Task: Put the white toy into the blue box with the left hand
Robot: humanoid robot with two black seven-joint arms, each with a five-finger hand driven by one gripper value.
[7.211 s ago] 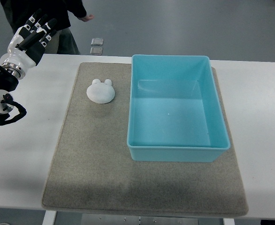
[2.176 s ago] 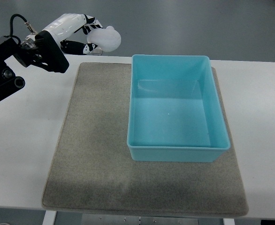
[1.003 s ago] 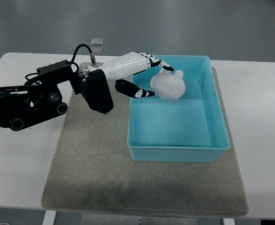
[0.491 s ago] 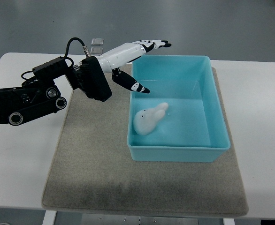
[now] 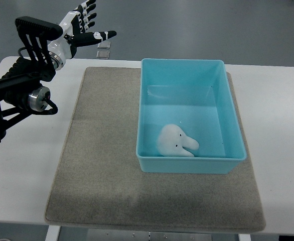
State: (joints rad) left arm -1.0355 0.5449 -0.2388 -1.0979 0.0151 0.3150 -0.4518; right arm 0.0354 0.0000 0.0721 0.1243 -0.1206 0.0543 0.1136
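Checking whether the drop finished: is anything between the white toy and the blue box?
Nothing visible. The white toy already lies inside the blue box, near its front wall. The left hand is open.

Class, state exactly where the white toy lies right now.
In the top view, the white toy lies inside the blue box, on its floor near the front wall, toward the front-left corner; the left hand is far off, upper left.

blue box [image 5: 146, 105] walls block sideways entry | open top free | white toy [image 5: 175, 142] near front wall
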